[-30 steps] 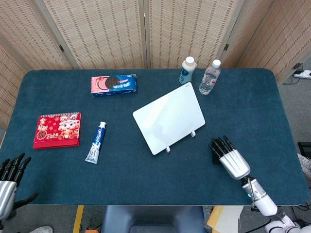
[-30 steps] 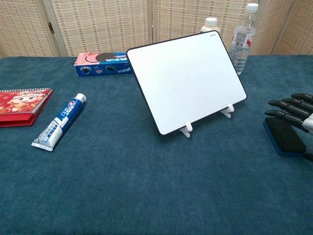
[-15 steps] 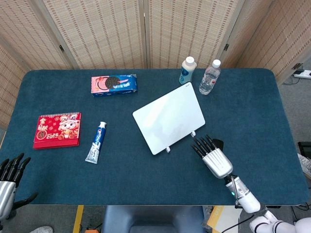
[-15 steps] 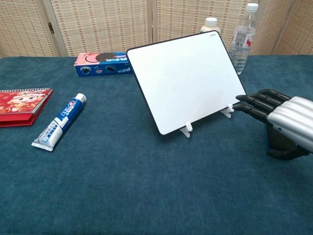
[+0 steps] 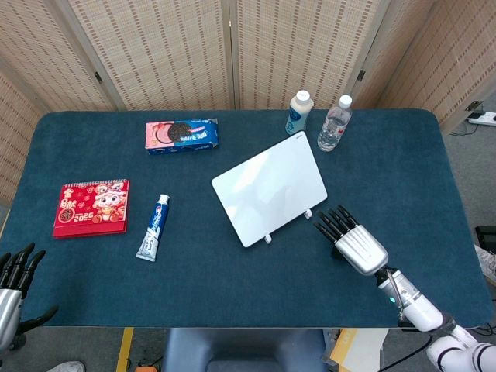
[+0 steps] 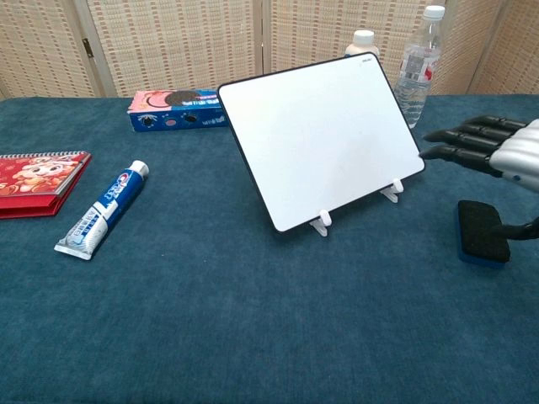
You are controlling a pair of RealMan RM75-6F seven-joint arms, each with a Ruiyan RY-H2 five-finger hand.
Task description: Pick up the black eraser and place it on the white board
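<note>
One black eraser [image 6: 482, 232], blue-edged, flat on table.

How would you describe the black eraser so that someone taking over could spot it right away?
Start at the white board propped on its stand mid-table, then look to its right-hand end. There the right hand hovers, and the black eraser lies flat on the blue cloth just under its fingers. It is a small dark block with a blue base, the only such thing on that side.

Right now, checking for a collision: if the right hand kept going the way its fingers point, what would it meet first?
Probably the white board: the right hand points at its lower right edge, though depth is unclear.
</note>
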